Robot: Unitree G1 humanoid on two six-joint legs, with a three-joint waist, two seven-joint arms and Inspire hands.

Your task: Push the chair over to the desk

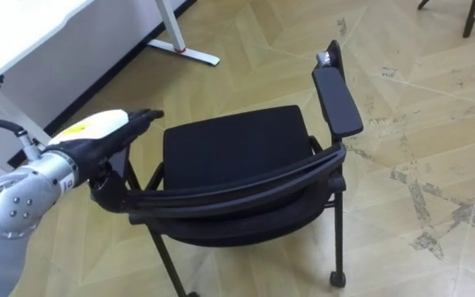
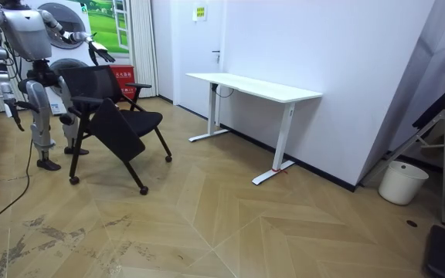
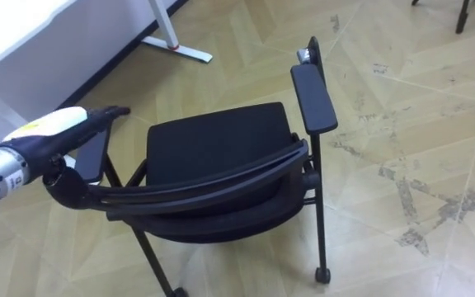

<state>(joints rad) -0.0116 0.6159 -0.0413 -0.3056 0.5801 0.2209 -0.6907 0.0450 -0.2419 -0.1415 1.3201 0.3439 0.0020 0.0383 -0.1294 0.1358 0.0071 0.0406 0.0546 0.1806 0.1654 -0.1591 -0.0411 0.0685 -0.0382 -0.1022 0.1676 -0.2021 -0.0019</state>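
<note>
A black chair (image 1: 237, 148) with armrests and castors stands on the wooden floor right before me, its curved backrest rail (image 1: 237, 194) nearest to me. My left hand (image 1: 110, 132) reaches forward over the chair's left armrest, fingers straight, held just above the left end of the rail. In the right eye view the same hand (image 3: 64, 124) lies beside the chair's seat (image 3: 217, 144). The room view has me standing behind the chair (image 2: 118, 123), left hand (image 2: 103, 54) stretched out above it. My right hand (image 2: 12, 114) hangs by my side.
A white desk (image 1: 23, 33) stands to the front left, its foot (image 1: 184, 51) just beyond the chair. In the room view the desk (image 2: 253, 85) is against the wall, with a white bucket (image 2: 402, 181) farther along. Dark furniture legs (image 1: 468, 16) show at the far right.
</note>
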